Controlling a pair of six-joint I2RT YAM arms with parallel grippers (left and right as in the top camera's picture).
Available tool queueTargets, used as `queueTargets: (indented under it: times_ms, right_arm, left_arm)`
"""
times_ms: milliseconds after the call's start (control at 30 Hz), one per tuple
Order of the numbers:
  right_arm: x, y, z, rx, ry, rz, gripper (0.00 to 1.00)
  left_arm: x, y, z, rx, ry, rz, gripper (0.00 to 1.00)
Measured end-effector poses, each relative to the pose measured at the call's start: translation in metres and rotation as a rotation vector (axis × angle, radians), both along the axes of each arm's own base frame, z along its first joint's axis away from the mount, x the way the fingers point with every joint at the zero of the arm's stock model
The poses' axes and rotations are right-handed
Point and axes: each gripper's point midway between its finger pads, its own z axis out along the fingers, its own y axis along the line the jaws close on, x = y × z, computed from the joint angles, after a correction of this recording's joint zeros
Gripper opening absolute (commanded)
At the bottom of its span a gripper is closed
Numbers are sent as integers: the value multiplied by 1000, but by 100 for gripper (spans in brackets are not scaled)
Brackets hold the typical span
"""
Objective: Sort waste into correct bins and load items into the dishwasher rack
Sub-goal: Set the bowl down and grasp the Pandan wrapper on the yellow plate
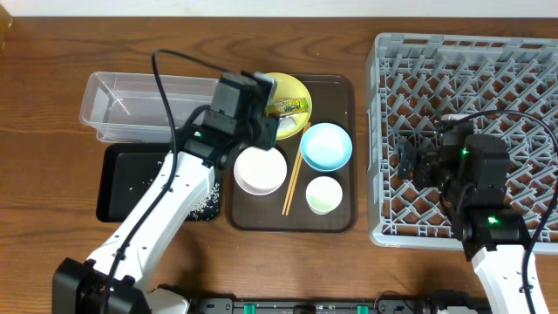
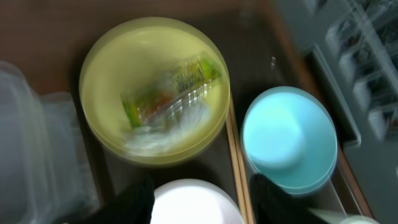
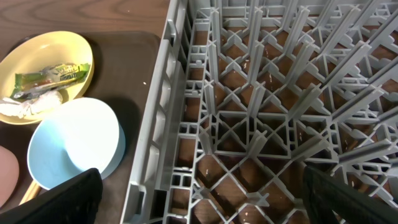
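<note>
Wood-grain bench (image 1: 52,70) is carrying everything: a crinkly green-and-yellow wrapper (image 2: 168,93) is lying in the round yellow plate (image 2: 99,68) on the smooth brown tray (image 1: 336,218), beside a glossy light blue bowl (image 2: 289,137). Above them the left pincer (image 2: 205,198) is hanging half open; the right pincer (image 3: 211,193) is gaping wide over the grey plastic lattice rack (image 3: 186,124).

A large grey plastic lattice rack (image 3: 273,124) fills the side toward the counter's right edge. Just left of it lies a dark brown tray (image 3: 134,68). On the tray, toward the far edge, a round yellow plate (image 3: 68,46) holds a green-and-yellow snack wrapper (image 3: 46,78) and something white and crumpled. A light blue bowl (image 3: 71,146) sits nearer. The right gripper (image 3: 208,196) has its black fingers (image 3: 71,199) spread wide.
</note>
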Motion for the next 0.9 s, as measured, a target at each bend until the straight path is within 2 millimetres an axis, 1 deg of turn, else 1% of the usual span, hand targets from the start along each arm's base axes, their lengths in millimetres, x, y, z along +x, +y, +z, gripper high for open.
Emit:
queueTargets:
  times_ms: [67,133,167,267,367,467,567,900]
  right_arm:
    - [0,0,0,0,0,0,99]
    - [0,0,0,0,0,0,99]
    - [0,0,0,0,0,0,99]
    - [0,0,0,0,0,0,99]
    - [0,0,0,0,0,0,99]
    - [0,0,0,0,-1,0,99]
    - [0,0,0,0,0,0,99]
    - [0,0,0,0,-1,0,99]
  left_arm:
    - [12,-5,7,6,-69,-31,54]
    - [23,-9,8,15,-118,-57,61]
    - [28,-11,5,24,-130,-70,64]
    - [41,-17,-14,44,-136,-89,66]
    - [54,-22,-39,60,-129,-102,67]
    - [64,-27,-62,73,-121,-113,68]
    - [70,-29,-78,82,-120,-122,68]
    - [76,-32,-121,153,-104,-190,68]
